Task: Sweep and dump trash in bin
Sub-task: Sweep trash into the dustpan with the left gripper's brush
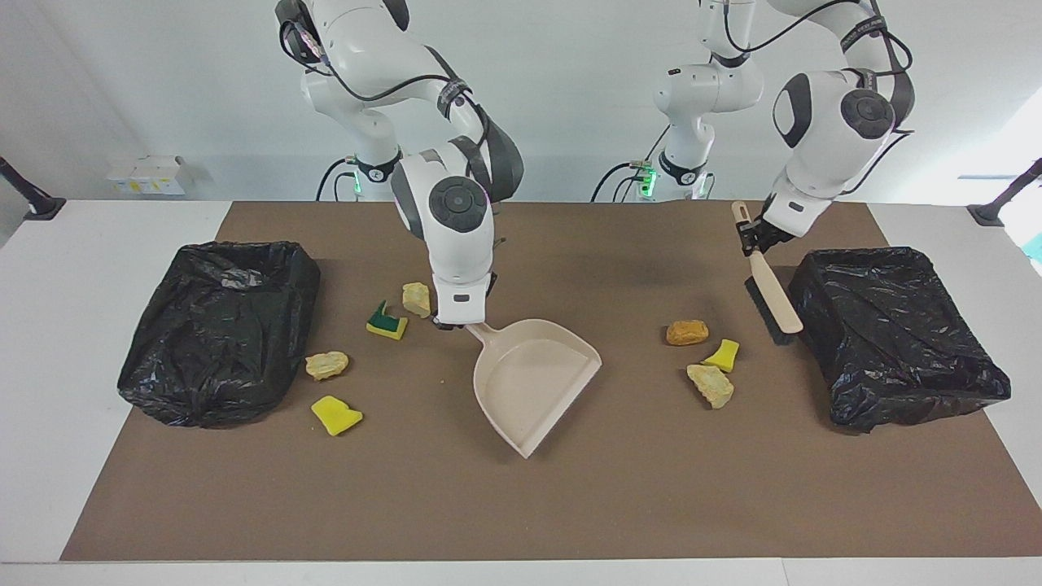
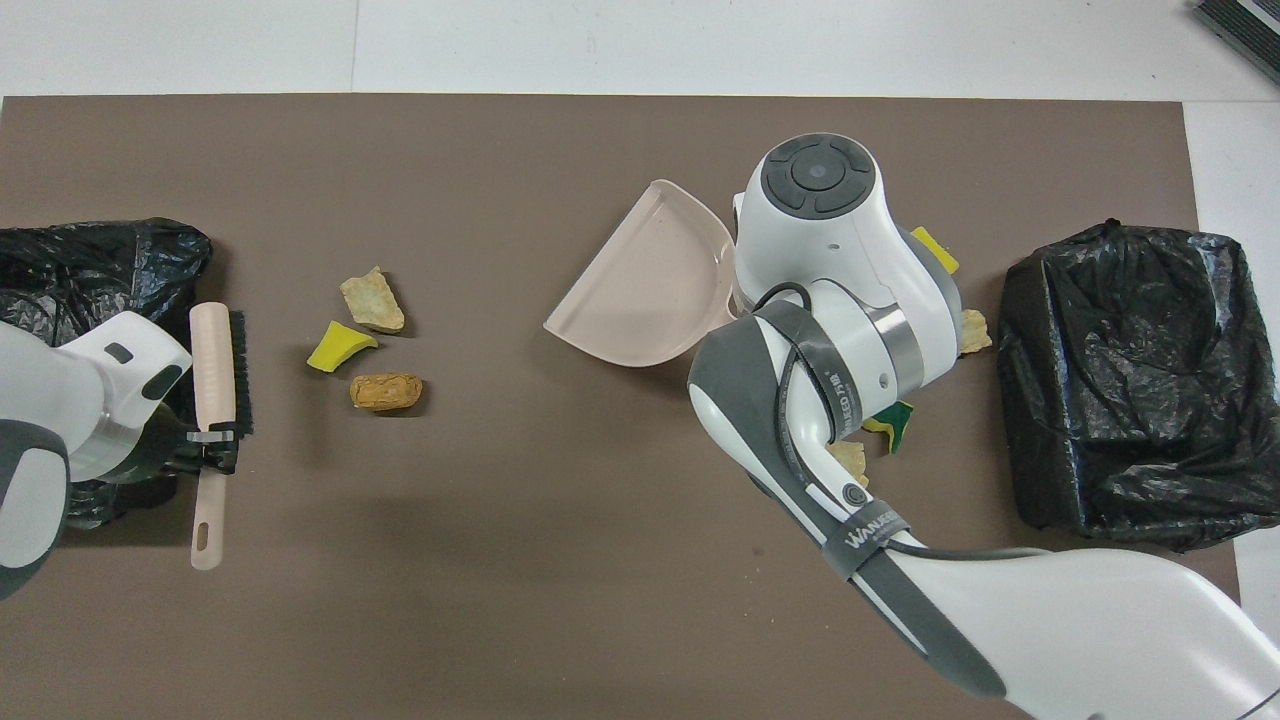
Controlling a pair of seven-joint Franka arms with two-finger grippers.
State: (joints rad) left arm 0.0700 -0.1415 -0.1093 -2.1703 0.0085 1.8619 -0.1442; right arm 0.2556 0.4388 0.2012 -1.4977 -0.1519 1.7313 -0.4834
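The right gripper [image 1: 457, 324] grips the dustpan [image 1: 533, 378], mouth toward the left arm's end; the left gripper [image 1: 753, 242] clamps the brush [image 1: 773, 297]; both bins [image 1: 220, 325] hold liners.
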